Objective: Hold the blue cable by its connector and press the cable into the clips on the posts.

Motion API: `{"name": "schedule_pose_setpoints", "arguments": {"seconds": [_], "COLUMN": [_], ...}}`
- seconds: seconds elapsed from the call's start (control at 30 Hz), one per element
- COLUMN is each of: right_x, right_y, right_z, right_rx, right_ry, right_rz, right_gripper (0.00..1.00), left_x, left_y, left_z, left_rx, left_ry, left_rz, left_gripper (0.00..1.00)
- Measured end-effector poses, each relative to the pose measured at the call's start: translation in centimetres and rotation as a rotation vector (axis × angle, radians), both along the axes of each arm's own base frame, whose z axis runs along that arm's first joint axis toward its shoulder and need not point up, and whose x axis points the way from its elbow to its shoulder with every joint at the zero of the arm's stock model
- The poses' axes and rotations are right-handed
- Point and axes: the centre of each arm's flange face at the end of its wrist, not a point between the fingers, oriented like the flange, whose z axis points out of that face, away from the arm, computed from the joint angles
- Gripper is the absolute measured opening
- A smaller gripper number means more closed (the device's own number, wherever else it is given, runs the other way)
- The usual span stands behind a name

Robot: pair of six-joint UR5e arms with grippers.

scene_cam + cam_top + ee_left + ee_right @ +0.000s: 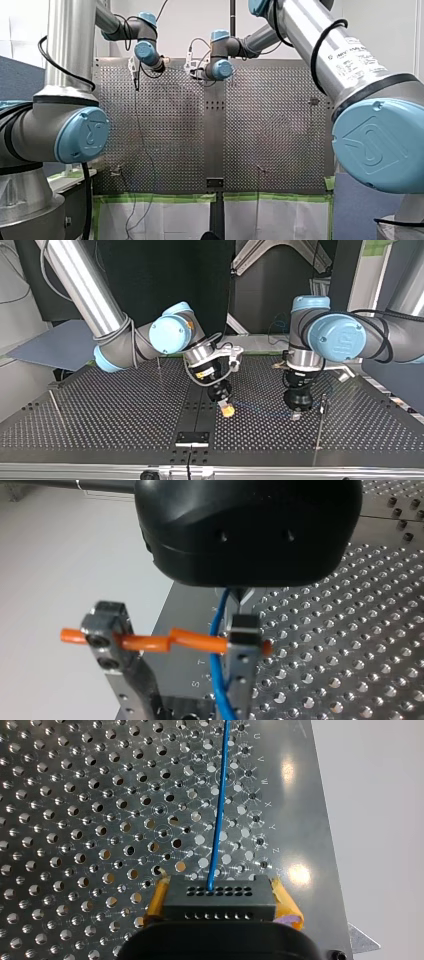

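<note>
In the right wrist view my right gripper is shut on the black connector, with a yellow pad on each side. The blue cable leaves the connector and runs ahead over the perforated plate. In the top view the cable stretches low from my right gripper across to my left gripper. In the left wrist view the cable drops from under my black left gripper, which looks shut on it. There it passes beside a clip post.
An orange tube bridges that post and a second clip post. A thin post stands just beside my left gripper, and others rise at the top view's left. The plate's edge lies beside my right gripper.
</note>
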Motion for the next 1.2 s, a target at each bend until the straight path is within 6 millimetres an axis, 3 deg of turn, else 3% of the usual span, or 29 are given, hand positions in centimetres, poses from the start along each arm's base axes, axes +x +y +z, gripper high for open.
{"name": "schedule_pose_setpoints", "arguments": {"seconds": [0.6,1.03,1.2], "right_x": [-0.1,-1.1,-1.3], "right_y": [0.1,0.1,0.2], "right_z": [-0.5,-4.5,-6.2], "right_rx": [0.013,0.067,0.077], "right_ry": [0.012,0.058,0.067], "right_rz": [0.0,-0.028,-0.036], "right_gripper": [0.0,0.0,0.0], "left_x": [-0.3,-0.9,-0.8], "left_y": [-0.4,-1.1,-2.2], "left_z": [-0.5,-2.6,-4.3], "left_rx": [-0.015,-0.024,-0.017], "left_ry": [0.013,0.034,0.067], "left_rz": [-0.006,-0.015,-0.023], "left_gripper": [0.0,0.0,0.0]}}
